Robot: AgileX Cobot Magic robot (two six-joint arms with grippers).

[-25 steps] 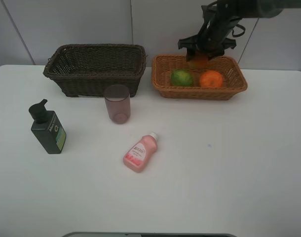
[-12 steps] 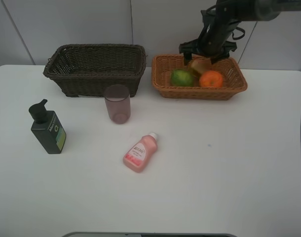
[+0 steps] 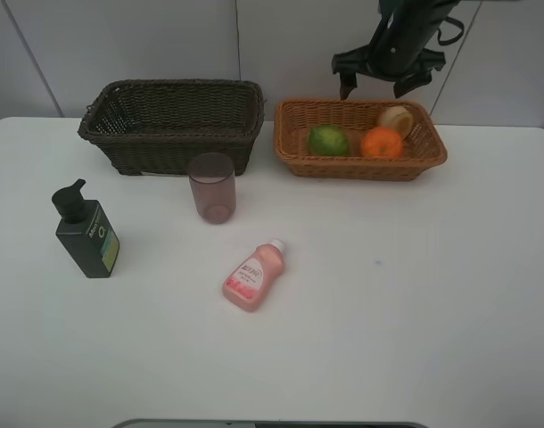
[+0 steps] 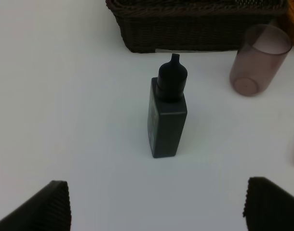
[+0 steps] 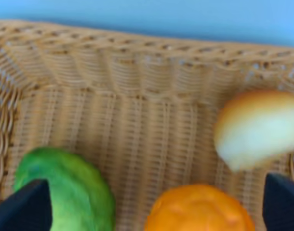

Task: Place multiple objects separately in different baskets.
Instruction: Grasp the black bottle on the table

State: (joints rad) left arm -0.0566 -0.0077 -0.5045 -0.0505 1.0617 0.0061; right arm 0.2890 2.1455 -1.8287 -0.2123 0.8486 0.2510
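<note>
The right end effector (image 3: 375, 87) is hovering above the rear edge of the light tan basket (image 3: 361, 168), its fingers standing wide apart and gripping nothing. Two fruits and a bread roll are lying inside this basket: the green citrus fruit (image 3: 328, 140) toward the left, the orange (image 3: 382, 143) toward the right, and the bread roll (image 3: 397, 119) behind the orange, resting against the back right corner. The right wrist view is showing all three below the spread fingers.

The left end effector (image 4: 154, 207) is likewise standing wide open and empty, and its wrist camera is looking down at the dark green pump bottle (image 3: 87, 234), which is standing upright at the left of the white bench (image 3: 415, 294). The translucent mauve cup (image 3: 211, 187) is standing upright just in front of the dark brown basket (image 3: 165, 147). The pink white-capped bottle (image 3: 252, 276) is lying on its side near the middle of the bench, well apart from both baskets.
</note>
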